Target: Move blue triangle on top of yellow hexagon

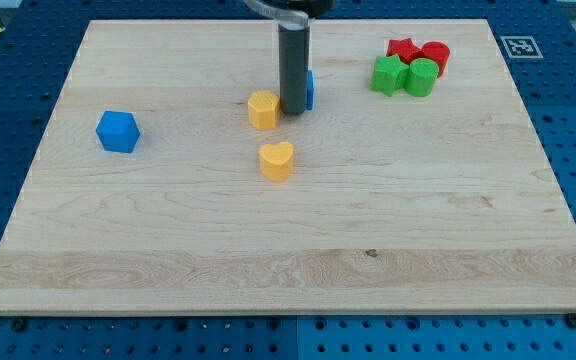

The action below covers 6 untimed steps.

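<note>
The yellow hexagon sits on the wooden board near the view's top centre. The dark rod comes down just to its right, and my tip rests on the board between the hexagon and the blue triangle. The rod hides most of the blue triangle; only a thin blue edge shows at the rod's right side. My tip looks very close to both blocks; I cannot tell if it touches them.
A yellow heart lies below the hexagon. A blue cube sits at the view's left. A red star, red cylinder, green star and green cylinder cluster at the top right.
</note>
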Motion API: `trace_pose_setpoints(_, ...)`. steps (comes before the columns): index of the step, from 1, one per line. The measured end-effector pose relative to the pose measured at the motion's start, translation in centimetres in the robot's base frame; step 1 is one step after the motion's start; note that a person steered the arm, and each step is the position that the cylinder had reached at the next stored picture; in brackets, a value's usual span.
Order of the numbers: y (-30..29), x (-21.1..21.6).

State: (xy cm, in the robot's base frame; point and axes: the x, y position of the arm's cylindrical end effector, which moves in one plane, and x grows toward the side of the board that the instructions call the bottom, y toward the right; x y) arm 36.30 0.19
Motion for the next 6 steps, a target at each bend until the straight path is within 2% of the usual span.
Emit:
trace_pose_setpoints(2, 7.1, -1.7)
trace_pose_setpoints(3, 7.9, -4.4)
trace_pose_setpoints(6, 0.8, -3.2)
